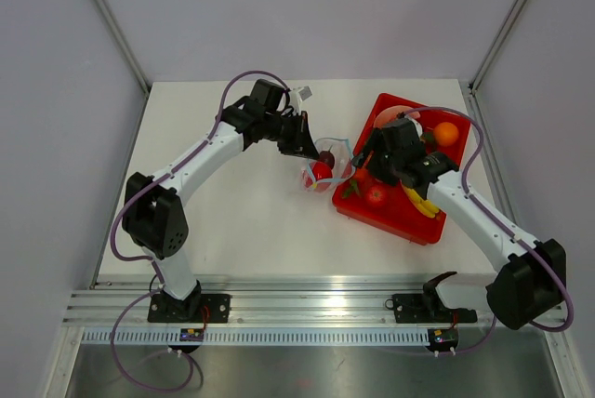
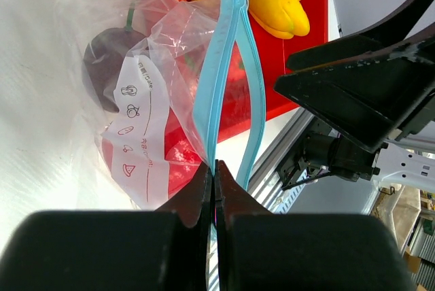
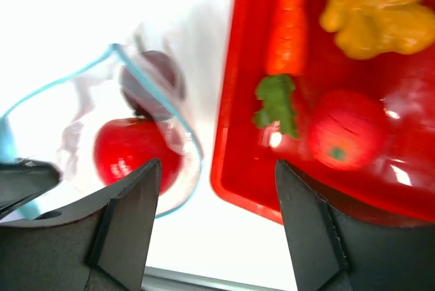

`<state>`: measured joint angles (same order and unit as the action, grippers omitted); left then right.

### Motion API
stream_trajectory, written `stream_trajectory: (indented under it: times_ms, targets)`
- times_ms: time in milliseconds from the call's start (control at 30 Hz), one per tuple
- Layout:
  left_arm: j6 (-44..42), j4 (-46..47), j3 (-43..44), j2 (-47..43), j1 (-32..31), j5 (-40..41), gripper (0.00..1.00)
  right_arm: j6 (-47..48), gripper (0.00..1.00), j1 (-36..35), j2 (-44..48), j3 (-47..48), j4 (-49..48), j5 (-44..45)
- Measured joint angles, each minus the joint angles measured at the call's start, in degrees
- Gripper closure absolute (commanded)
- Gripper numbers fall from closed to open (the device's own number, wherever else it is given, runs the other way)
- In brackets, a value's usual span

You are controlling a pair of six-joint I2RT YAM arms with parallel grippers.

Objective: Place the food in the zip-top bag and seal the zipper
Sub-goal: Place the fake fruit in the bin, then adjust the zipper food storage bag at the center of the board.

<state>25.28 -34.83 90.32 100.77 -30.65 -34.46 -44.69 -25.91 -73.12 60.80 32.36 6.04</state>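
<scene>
The clear zip-top bag point(image 1: 325, 165) hangs from my left gripper over the white table just left of the red tray. Inside it are the red round fruit point(image 2: 178, 158) and the dark purple fruit point(image 2: 109, 56); both also show in the right wrist view, red point(image 3: 132, 151) and purple point(image 3: 151, 80). The light blue zipper point(image 2: 221, 80) gapes open in a loop. My left gripper point(image 2: 215, 168) is shut on one end of the zipper strip. My right gripper point(image 3: 217, 189) is open and empty, hovering over the gap between the bag's mouth and the tray's left edge.
The red tray point(image 1: 404, 221) holds a yellow banana point(image 1: 420, 201), an orange fruit point(image 1: 446, 134), a carrot point(image 3: 289, 19), a red tomato point(image 3: 346, 128) and a lumpy yellow piece point(image 3: 374, 5). White walls enclose the table; a metal rail runs along its near edge.
</scene>
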Motion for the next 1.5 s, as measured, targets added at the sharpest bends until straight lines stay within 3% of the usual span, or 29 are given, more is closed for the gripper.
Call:
stream_trajectory:
  times_ms: [100, 233, 333, 367, 433, 767, 1067, 1333, 1500]
  targets:
    - [0.0, 0.0, 0.0, 0.0, 0.0, -0.02, 1.0, -0.72, 0.3, 0.0, -0.04, 0.04, -2.16, -2.71]
    - [0.0, 0.0, 0.0, 0.0, 0.11, -0.02, 1.0, -1.64, 0.46, 0.04, -1.25, 0.04, -4.39, -5.07]
    - [0.0, 0.0, 0.0, 0.0, 0.24, -0.02, 1.0, -1.92, 0.72, 0.04, -3.8, 0.04, -5.31, -7.19]
    - [0.0, 0.04, -0.07, 0.0, 0.28, -0.02, 1.0, -2.1, 0.91, 0.04, -4.68, 0.04, -5.7, -7.72]
    - [0.0, 0.35, -0.63, 0.0, 0.44, -0.02, 1.0, -2.27, 1.0, 0.04, -6.29, 0.07, -6.19, -8.87]
    - [-0.92, 0.72, -7.74, 0.83, 1.01, 3.89, 1.0, -0.94, 1.0, -4.59, -9.86, 11.02, -4.85, -10.19]
    - [-2.19, 0.31, -8.5, 1.55, 1.42, 8.07, 1.0, -1.18, 1.0, -6.91, -14.47, 9.7, -6.88, -10.32]
    - [-2.54, 1.16, -13.68, -11.5, 4.07, 7.32, 1.0, 0.96, 1.0, -7.06, -19.15, 12.39, -0.66, -3.52]
    - [-3.17, 1.53, -12.13, -11.32, 4.81, 7.54, 1.0, 2.05, 1.0, -7.06, -20.35, 15.41, 0.76, -0.52]
